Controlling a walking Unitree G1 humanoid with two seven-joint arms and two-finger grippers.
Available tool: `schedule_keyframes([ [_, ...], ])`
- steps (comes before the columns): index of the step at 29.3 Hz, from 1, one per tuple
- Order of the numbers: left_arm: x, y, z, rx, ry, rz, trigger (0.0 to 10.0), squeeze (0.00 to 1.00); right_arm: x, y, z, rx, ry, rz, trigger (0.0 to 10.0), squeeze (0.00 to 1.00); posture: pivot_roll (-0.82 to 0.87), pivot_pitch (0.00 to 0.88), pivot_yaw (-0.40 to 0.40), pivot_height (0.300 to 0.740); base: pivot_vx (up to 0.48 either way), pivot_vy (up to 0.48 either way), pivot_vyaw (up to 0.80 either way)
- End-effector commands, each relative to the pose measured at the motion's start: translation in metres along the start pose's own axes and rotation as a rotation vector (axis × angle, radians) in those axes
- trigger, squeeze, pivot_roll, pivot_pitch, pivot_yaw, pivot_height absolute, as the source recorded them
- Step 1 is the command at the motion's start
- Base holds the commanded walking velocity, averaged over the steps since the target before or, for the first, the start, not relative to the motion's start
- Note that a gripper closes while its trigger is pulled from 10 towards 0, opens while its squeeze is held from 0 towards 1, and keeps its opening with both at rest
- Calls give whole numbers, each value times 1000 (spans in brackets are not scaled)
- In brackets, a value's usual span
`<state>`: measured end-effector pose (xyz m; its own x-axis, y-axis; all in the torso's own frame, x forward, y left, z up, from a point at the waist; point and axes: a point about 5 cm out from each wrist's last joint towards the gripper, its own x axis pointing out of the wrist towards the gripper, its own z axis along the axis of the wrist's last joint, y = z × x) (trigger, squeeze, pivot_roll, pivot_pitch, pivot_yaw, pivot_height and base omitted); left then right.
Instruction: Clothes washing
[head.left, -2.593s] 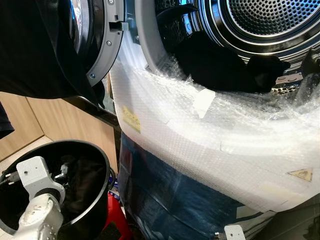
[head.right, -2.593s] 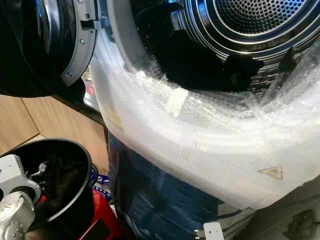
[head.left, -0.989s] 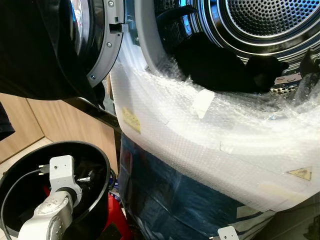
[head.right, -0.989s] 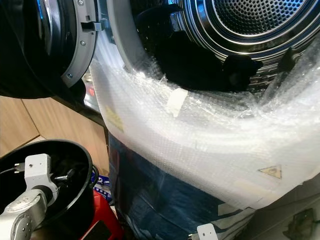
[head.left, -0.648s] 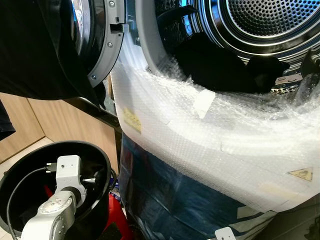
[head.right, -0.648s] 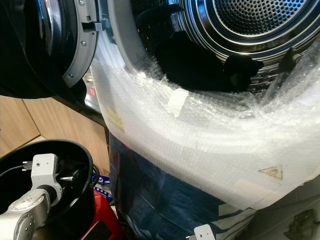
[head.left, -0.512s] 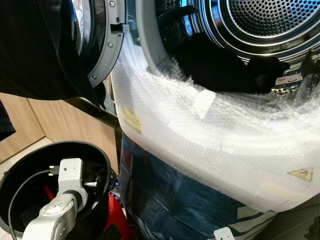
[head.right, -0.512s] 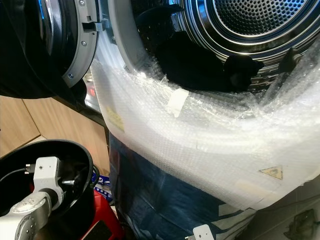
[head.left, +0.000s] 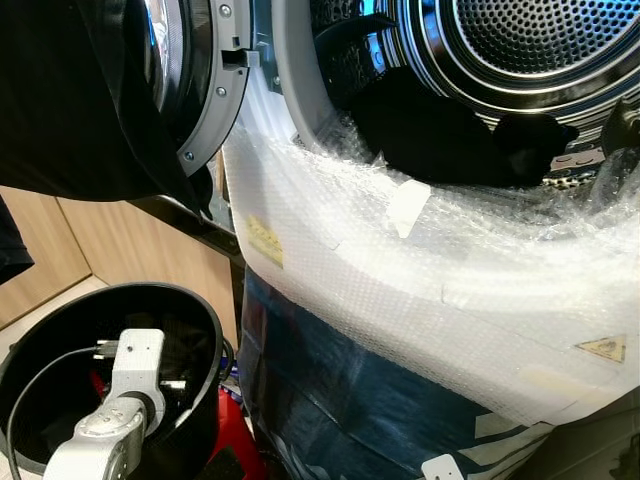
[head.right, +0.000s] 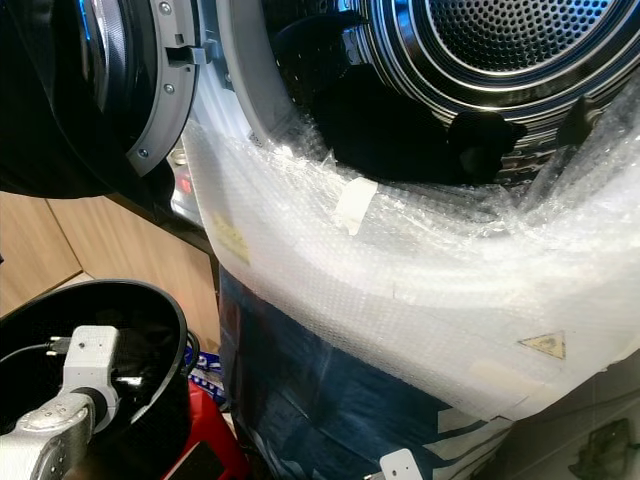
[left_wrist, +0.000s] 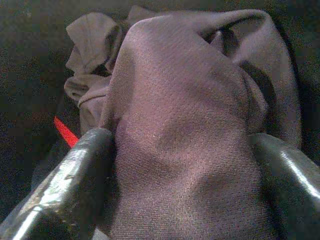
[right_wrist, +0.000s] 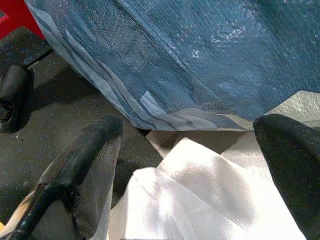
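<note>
1. My left gripper (left_wrist: 180, 165) is down inside the black laundry bucket (head.left: 205, 330) at my lower left, and its fingers (left_wrist: 70, 185) are spread wide, one on each side of a mound of dark purplish cloth (left_wrist: 185, 125).

2. That cloth lies straight ahead of the left gripper and between the fingers, bulging up toward the wrist camera. I cannot tell for certain whether the fingers touch the fabric or sit just beside it; nothing is pinched yet.

3. The mound's longer run goes away from the gripper, along the line of the fingers, so I judge that closing straight across it should catch a fold.

4. The washing machine drum (head.left: 540, 40) stands above and to the right of the bucket, with its door (head.left: 190, 90) swung open to the left. Dark clothes (head.left: 440, 135) already lie at the drum's mouth, just behind the bubble wrap (head.left: 420, 270) over the machine's front.

5. My right gripper (right_wrist: 185, 170) hangs low by the foot of the machine, fingers apart and holding nothing, over white cloth (right_wrist: 200, 200) on the floor.

6. The left arm is clearly the nearer one to the cloth in the bucket; the lift to come would run up and to the right, over the bubble wrap.
</note>
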<state>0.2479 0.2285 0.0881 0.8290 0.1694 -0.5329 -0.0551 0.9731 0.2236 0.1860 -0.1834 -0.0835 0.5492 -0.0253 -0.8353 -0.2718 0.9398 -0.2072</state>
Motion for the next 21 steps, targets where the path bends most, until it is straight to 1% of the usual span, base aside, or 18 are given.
schedule_keyframes([
  [1, 0, 0, -2, 21, 6, 20, 0, 0, 0, -2, -2, 4, 7, -10, 10000, 0, 165, 65, -81, 740, 0, 0, 0],
  [3, 1, 0, 0, 40, 4, 16, 0, 0, -1, -3, -4, 8, 10, -12, 10000, 0, 161, 68, -82, 740, 0, 0, 0],
  [5, 1, 0, 0, 40, 4, 11, 0, 0, -1, -2, -4, 7, 10, -11, 10000, 0, 161, 67, -83, 740, 0, 0, 0],
  [6, 2, -1, 1, 59, -2, 6, 0, 0, -1, -3, -4, 6, 10, -11, 10000, 0, 160, 67, -83, 740, 0, 0, 0],
  [8, 3, -3, 2, 70, -10, -6, 0, 0, -1, -3, -4, 3, 9, -12, 10000, 0, 154, 66, -84, 740, 0, 0, 0],
  [14, 4, -6, 3, 89, -11, -17, 0, 0, -1, -4, -3, -3, 7, -14, 10000, 0, 153, 68, -85, 740, 0, 0, 0],
  [21, 3, -7, 2, 108, -9, -32, 0, 0, -1, -5, -3, 16, 4, -21, 10000, 0, 159, 72, -83, 740, 0, 0, 0],
])
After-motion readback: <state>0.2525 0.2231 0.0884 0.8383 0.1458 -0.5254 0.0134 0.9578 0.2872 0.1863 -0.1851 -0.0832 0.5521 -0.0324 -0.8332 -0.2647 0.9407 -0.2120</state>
